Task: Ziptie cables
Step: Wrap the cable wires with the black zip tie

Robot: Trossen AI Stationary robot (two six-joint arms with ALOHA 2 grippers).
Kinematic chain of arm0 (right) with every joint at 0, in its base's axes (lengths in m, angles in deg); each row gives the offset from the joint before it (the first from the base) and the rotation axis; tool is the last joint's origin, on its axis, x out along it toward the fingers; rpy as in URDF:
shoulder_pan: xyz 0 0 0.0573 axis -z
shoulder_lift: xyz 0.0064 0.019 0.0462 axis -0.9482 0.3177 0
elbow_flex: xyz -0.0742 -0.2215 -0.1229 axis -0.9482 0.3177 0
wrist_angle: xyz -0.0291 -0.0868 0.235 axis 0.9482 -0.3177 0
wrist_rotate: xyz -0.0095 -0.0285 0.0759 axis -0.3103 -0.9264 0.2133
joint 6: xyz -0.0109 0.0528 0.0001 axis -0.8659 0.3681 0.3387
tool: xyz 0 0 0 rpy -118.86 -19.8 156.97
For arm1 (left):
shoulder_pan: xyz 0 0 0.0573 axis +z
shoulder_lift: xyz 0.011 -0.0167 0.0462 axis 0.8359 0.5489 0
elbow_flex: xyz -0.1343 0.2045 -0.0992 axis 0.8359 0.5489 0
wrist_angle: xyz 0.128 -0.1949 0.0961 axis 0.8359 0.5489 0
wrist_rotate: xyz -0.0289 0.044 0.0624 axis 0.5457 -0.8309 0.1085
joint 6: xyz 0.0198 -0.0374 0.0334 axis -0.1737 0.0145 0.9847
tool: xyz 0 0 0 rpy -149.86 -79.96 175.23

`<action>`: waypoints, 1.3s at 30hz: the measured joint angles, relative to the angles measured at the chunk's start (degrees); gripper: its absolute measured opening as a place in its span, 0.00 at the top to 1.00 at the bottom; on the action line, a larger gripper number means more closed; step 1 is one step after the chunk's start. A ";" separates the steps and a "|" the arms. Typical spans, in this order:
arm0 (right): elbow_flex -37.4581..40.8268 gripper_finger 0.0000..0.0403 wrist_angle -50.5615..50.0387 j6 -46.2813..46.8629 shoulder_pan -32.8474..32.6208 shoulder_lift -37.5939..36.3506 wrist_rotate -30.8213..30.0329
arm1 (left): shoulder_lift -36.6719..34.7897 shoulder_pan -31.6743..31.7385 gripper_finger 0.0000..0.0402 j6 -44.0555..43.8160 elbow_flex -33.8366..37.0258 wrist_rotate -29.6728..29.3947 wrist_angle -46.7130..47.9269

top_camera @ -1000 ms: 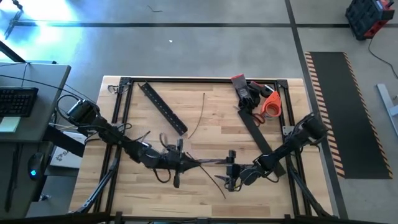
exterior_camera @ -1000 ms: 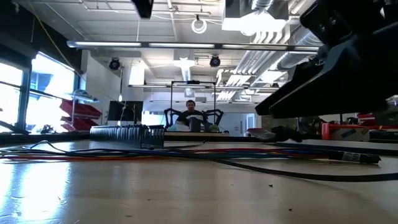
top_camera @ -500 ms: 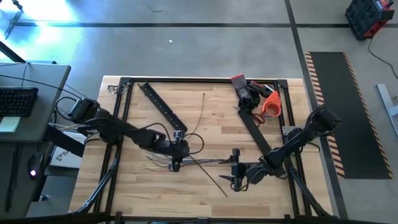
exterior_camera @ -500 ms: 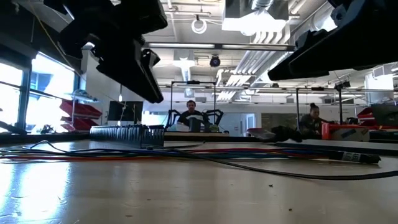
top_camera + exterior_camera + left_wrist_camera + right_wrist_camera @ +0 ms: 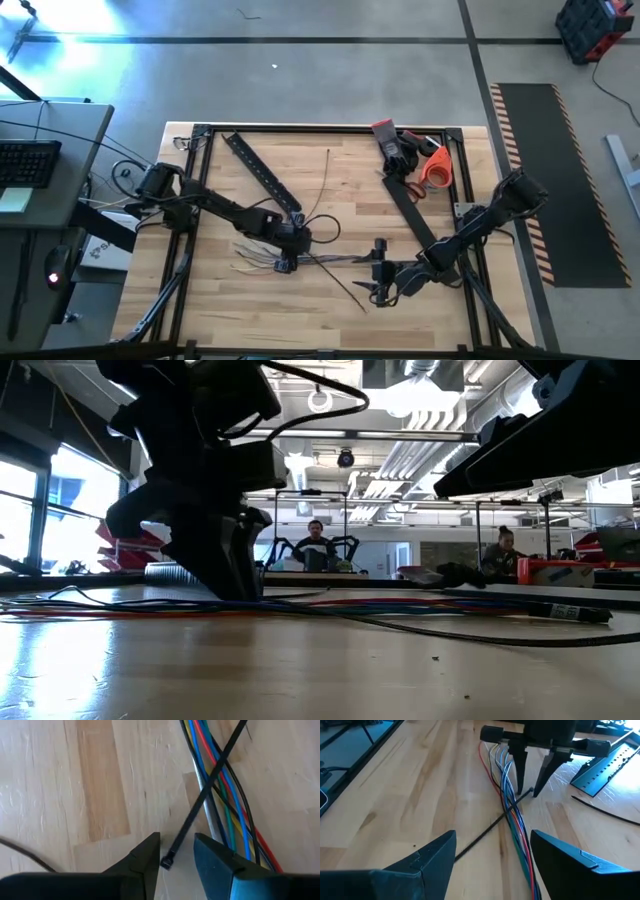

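Cables: a bundle of thin coloured wires [image 5: 227,805] (red, blue, green, yellow, black) lies flat on the wooden counter [image 5: 340,190], running between the two arms; also visible in the right wrist view [image 5: 512,827].
Zip tie: a black zip tie [image 5: 207,787] lies slantwise across the bundle, its small square head [image 5: 165,862] resting on bare wood just beside the wires.
Left end effector: the left end effector [image 5: 176,855] points down at the counter, fingers spread, straddling the tie's head with nothing pinched; from the right wrist camera it shows as two dark prongs [image 5: 529,782] standing either side of the tie where it meets the bundle.
Right end effector: the right end effector [image 5: 492,852] is spread wide, empty, well above the counter near the bundle's other end [image 5: 380,285].
Key relation: the tie's head sits between the left fingers, slightly nearer one of them; the tie's long axis runs away from the head across the wires, at a clear angle to the bundle's own axis.
Nearer arm: left, by far; right is well apart along the bundle.
Judgement: the left fingers look set to close on the tie's head; the tie is not yet looped round the cables.
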 joint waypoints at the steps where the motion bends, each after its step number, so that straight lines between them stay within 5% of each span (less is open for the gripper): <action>1: 0.00 0.40 0.02 -0.02 0.00 0.00 0.00 | 0.23 0.20 0.74 -0.28 -0.05 0.11 -0.07; 5: 0.00 0.40 0.02 -0.02 0.00 0.00 0.00 | 0.31 0.54 0.78 -0.96 -0.03 0.42 -0.16; 12: 0.00 0.40 0.03 -0.46 -0.02 0.00 0.00 | -0.57 0.38 0.98 -4.58 0.14 -0.04 0.04; 21: 0.00 0.40 -6.45 -0.37 -2.34 -5.57 -3.48 | -11.31 -8.27 1.00 -17.91 0.27 -8.08 6.87; 26: 0.00 0.40 -9.01 0.28 -1.22 -6.30 0.53 | -16.87 -15.81 1.00 -27.86 0.23 -15.01 8.95; 30: 0.00 0.40 -12.26 2.98 0.46 -5.90 2.15 | -15.83 -18.89 1.00 -31.57 0.23 -20.39 8.21; 39: 0.00 0.40 -12.27 2.60 1.68 -5.88 2.57 | -4.03 -14.02 0.88 -34.11 0.25 -19.42 1.17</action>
